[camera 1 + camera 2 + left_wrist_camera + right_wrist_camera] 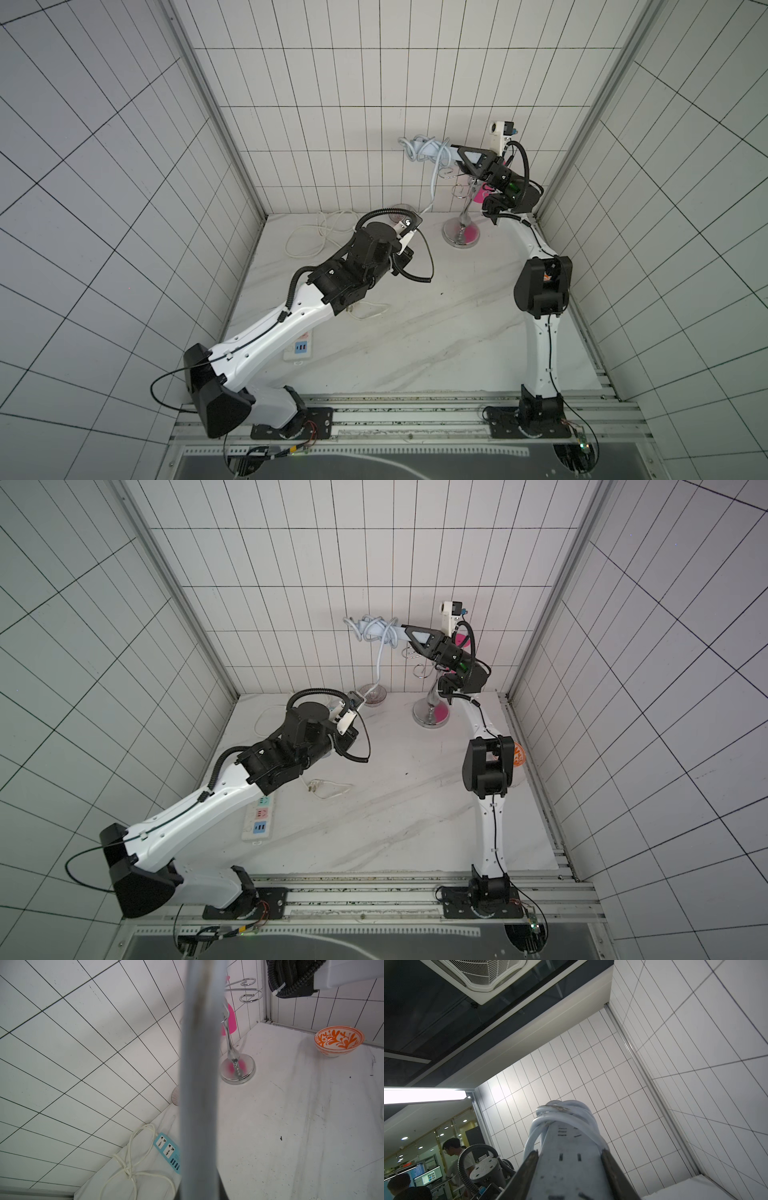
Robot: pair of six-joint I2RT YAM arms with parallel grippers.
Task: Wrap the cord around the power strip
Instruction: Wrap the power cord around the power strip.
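White-tiled walls box in a marbled surface. Toward its twelve o'clock edge, the left fingers are pressed shut, pinching the cord, which rises from them to the power strip. That strip hangs in the air near one o'clock. Several turns are bunched round its far end, and its near end is clamped between the right fingers. To wrap well, I judge the left arm should hold the free length taut and lay each new turn beside the last. The right arm should hold the strip steady, clear of the chrome stand beneath.
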